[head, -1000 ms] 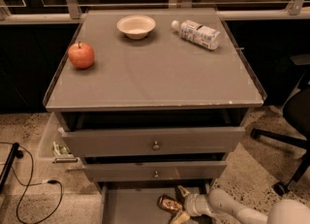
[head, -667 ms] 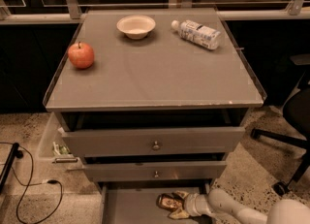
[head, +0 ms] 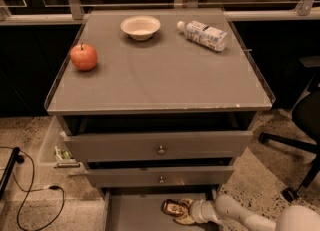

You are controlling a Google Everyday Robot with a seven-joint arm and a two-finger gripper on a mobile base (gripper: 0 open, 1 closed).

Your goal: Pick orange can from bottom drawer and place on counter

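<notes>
We see the orange can (head: 171,208) on its side (golden, dark print) in the pulled-out bottom drawer (head: 134,215), gripper (head: 185,213) against it, grey counter (head: 160,77) above.

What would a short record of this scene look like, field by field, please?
counter: holds an apple at the left, a bowl at the back, and a bottle lying on its side at the back right
bottom drawer: pulled out
can: lying in the bottom drawer, not yet on the counter
gripper: low in the bottom drawer, right at the can, its arm reaching in from the right
</notes>
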